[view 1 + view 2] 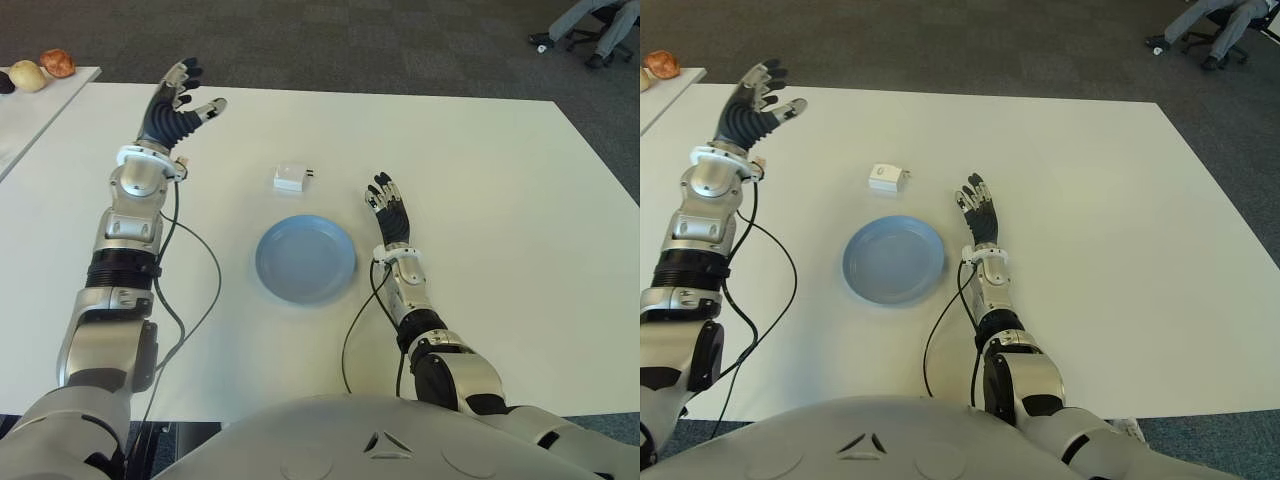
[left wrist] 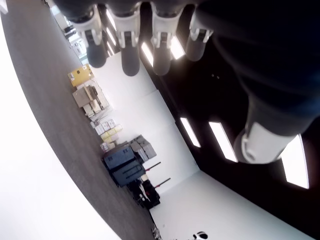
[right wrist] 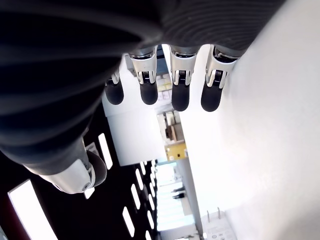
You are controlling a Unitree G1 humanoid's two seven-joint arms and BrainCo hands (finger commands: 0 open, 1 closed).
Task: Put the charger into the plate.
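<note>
White charger (image 1: pixel 292 178) flat on the white table (image 1: pixel 500 200), prongs pointing toward the right side. Just behind the blue plate (image 1: pixel 305 258), close but not touching. Nothing in the plate yet.

Right hand (image 1: pixel 388 212) low by the plate's right side, fingers spread out straight, holding nothing. Near the charger, not touching. Left hand (image 1: pixel 178 108) up high over the far left of the table, well apart from the charger, fingers (image 2: pixel 129 50) open wide, holding nothing too.

Small thing, smooth sides. Could slip out of big fingers. Could slide away across the slick table with a push instead of a pinch. Could get knocked by a finger and spin. Could land on the plate's rim and tip back out. Could bump the plate and shove it away while reaching over.
</note>
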